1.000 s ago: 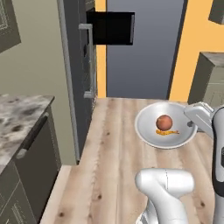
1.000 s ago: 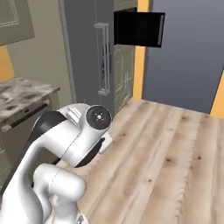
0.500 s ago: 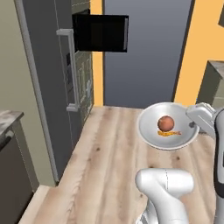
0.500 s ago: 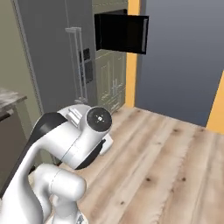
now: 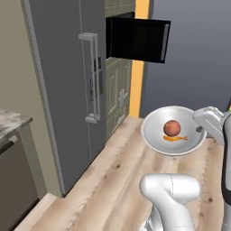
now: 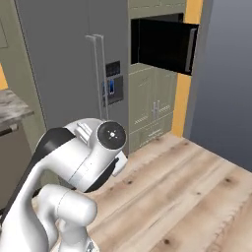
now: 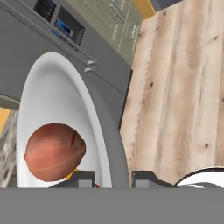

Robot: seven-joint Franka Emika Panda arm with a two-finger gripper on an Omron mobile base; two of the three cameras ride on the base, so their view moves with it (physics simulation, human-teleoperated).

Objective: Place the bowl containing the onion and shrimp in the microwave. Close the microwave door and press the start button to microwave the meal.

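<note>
My gripper [image 5: 200, 129] is shut on the right rim of the pale bowl [image 5: 158, 135] and holds it level in the air above the wooden floor. The reddish-brown onion [image 5: 172, 127] sits in the bowl's middle, with the thin orange shrimp [image 5: 175, 138] just in front of it. In the hand view the bowl's rim [image 7: 98, 127] runs down between the two fingertips of the gripper [image 7: 113, 178], and the onion [image 7: 54, 151] hides most of the shrimp [image 7: 71, 174]. The black microwave [image 6: 158, 42] sits high in the cabinet wall, its door [image 5: 137, 39] swung open, grey bar handle at its free edge.
A tall grey fridge [image 5: 67, 90] with long bar handles stands left of the microwave. Beige panelled cabinet doors [image 5: 118, 90] are below the microwave. A stone counter [image 5: 11, 122] is at the far left. A grey wall [image 5: 194, 67] rises on the right. Wooden floor [image 6: 187, 197] lies ahead.
The whole picture has shifted as the base drives: fridge and microwave now stand nearer and further right in view. The bowl stays in my gripper, in the same place relative to the arm.
</note>
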